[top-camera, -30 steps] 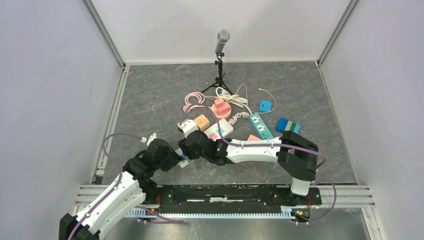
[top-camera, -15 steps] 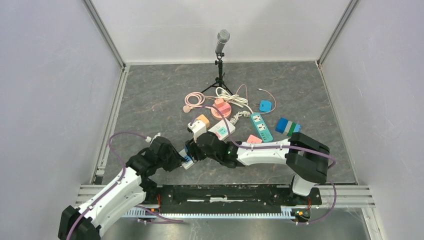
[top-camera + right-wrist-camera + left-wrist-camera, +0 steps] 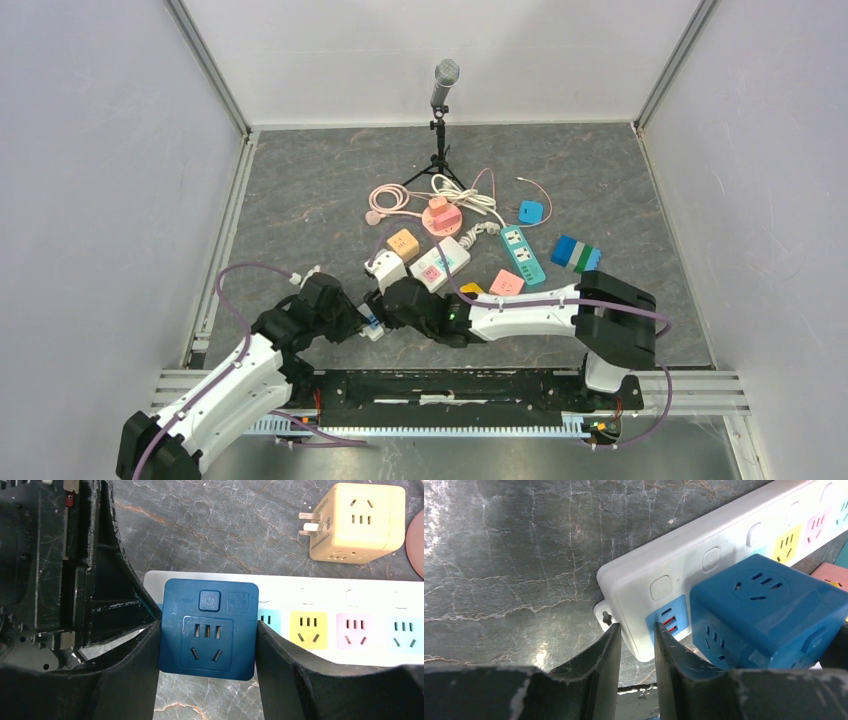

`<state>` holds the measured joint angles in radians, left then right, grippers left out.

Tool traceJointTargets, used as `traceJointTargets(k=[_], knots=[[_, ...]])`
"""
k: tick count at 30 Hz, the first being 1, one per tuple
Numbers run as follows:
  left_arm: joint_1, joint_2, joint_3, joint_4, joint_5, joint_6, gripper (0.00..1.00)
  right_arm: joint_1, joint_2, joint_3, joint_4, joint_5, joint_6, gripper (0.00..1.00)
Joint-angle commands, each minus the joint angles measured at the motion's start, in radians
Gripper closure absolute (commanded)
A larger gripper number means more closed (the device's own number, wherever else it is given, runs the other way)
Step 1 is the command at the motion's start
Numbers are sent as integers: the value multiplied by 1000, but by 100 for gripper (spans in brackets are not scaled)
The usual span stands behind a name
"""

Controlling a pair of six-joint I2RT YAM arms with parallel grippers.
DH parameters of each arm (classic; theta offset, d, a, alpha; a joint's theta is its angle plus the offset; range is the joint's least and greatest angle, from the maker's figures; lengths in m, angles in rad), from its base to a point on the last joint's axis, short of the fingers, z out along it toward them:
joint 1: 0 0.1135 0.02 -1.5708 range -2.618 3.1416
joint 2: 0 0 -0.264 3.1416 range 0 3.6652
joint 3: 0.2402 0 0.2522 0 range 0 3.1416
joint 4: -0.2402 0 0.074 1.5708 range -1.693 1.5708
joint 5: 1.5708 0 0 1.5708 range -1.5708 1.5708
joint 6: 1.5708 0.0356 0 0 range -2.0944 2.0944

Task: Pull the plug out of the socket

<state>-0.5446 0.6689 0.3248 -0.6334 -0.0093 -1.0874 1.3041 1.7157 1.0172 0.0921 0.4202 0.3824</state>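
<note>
A white power strip [image 3: 704, 545] with coloured sockets lies on the grey marbled floor, and it also shows in the top view [image 3: 440, 262]. A blue cube plug [image 3: 207, 650] is held above the empty socket at its near end. My right gripper [image 3: 207, 625] is shut on the cube, one finger on each side face. My left gripper [image 3: 636, 640] is shut on the strip's end corner, right beside the blue cube [image 3: 764, 610]. In the top view the two grippers, left [image 3: 362, 322] and right [image 3: 385, 303], meet at the strip's near end and hide the cube.
A cream cube adapter [image 3: 357, 522] lies just beyond the strip. Behind it are a pink round socket [image 3: 442, 217], a teal strip [image 3: 522, 252], a blue block [image 3: 574, 252], coiled cables [image 3: 388, 198] and a microphone tripod [image 3: 441, 110].
My right arm swung right, then back left and nearer, staying on the blue cube. The white part on its wrist shifted with it. My left gripper stays on the strip's end.
</note>
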Motion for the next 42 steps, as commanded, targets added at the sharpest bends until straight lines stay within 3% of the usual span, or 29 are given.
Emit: traceJointTargets(k=[1, 4, 6, 18, 25, 27, 31, 34, 42], knots=[[6, 18, 16, -33, -81, 34, 64, -9, -93, 48, 129, 10, 28, 100], [6, 23, 15, -33, -79, 37, 64, -68, -124, 0, 191, -138, 128, 100], [6, 19, 17, -37, -79, 37, 64, -74, -130, 3, 192, -159, 136, 100], [6, -25, 73, -38, -75, 51, 61, -59, -164, 6, 87, 10, 102, 100], [6, -28, 282, -145, -146, 128, 44, -75, -204, -3, 86, 73, 93, 100], [6, -14, 381, -223, -237, 160, 37, -90, -191, 14, 94, 72, 98, 100], [6, 18, 581, -388, -464, 204, 12, -117, -138, 68, 116, 16, 98, 100], [6, 5, 676, -437, -589, 237, 1, -124, -84, 116, 145, -54, 87, 100], [6, -111, 684, -412, -678, 286, 0, -149, 125, 225, 263, -378, 167, 100]])
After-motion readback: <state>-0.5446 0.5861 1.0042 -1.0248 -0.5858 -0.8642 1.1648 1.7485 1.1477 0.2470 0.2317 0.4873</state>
